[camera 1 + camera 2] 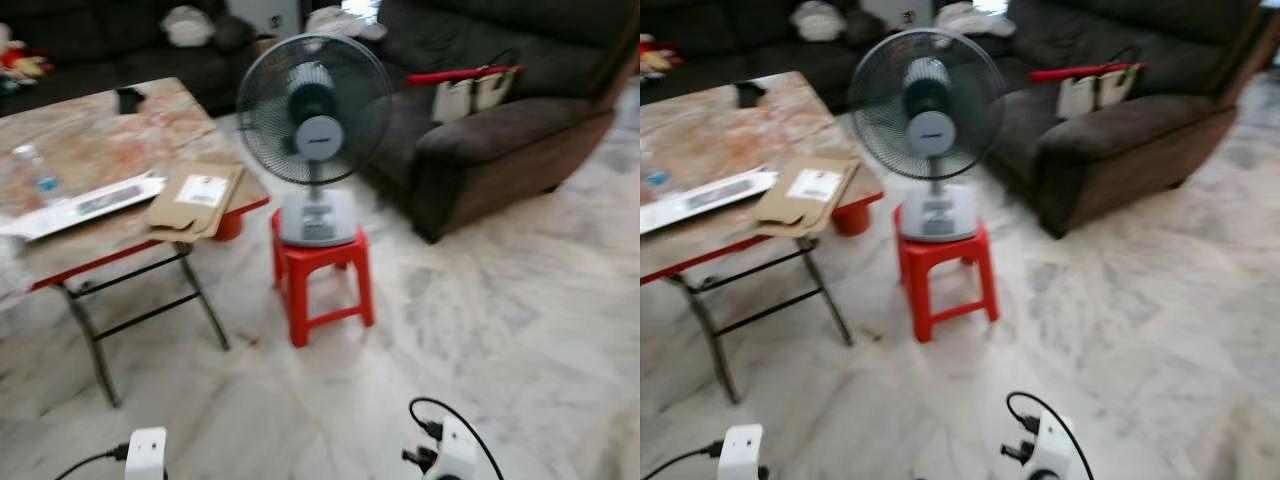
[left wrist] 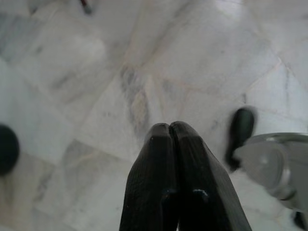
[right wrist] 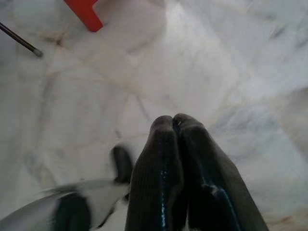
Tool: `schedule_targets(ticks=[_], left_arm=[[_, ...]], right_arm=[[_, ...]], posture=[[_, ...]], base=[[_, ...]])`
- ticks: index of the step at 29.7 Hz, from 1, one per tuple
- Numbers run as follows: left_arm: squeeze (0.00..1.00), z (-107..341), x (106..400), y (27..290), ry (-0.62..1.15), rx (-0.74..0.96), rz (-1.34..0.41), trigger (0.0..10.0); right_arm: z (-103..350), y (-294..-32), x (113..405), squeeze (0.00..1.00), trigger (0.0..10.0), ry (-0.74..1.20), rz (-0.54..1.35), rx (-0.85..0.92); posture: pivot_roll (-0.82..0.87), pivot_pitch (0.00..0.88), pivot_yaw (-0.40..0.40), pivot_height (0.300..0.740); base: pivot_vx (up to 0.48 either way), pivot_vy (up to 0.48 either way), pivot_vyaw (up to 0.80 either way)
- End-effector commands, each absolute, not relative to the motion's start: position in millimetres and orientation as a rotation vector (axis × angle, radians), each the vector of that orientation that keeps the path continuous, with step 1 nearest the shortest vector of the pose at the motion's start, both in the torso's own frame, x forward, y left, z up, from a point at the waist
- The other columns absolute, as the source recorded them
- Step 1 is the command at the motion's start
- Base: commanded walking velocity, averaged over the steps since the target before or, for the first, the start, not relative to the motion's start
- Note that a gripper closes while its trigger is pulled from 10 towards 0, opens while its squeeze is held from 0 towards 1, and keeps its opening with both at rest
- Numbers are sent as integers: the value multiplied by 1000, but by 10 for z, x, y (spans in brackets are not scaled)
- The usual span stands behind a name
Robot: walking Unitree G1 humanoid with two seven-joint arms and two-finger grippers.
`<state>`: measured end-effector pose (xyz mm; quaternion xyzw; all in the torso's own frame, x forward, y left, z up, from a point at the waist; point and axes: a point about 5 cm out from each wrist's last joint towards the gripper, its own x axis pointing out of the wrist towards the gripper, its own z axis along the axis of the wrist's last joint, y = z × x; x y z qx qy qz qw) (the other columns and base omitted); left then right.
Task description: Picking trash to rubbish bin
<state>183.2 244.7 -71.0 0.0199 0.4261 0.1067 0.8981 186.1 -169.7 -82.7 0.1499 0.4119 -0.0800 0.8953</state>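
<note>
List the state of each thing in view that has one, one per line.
Fan: upright on the red stool.
Cardboard: flat, overhanging the folding table edge.
Bottle: upright on table.
Left hand: shut, empty.
Right hand: shut, empty.

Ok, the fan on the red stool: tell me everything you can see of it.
The fan is a grey table fan with a round dark wire cage, pale blades showing behind it and a grey hub cap at the centre. A short neck joins the head to a boxy light-grey base with a small panel on its front. It stands upright on a red plastic stool on the marble floor, beside the folding table and in front of the dark sofa. The image is blurred, so I cannot tell whether it is running.
</note>
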Motion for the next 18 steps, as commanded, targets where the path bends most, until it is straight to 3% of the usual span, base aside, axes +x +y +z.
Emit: schedule_targets(ticks=[1, 18], left_arm=[[0, -718, 1806, 2471, 897, 57, 215, 10000], [0, -719, 1803, 2471, 896, 54, 220, 10000]], right_arm=[[-813, -1631, 1898, 0, 10000, 844, -152, 320], [-822, -1615, 1882, 0, 10000, 850, -146, 329]], posture=[[25, 78, 48, 740], [42, 98, 42, 740]], base=[[0, 0, 800], [0, 0, 800]])
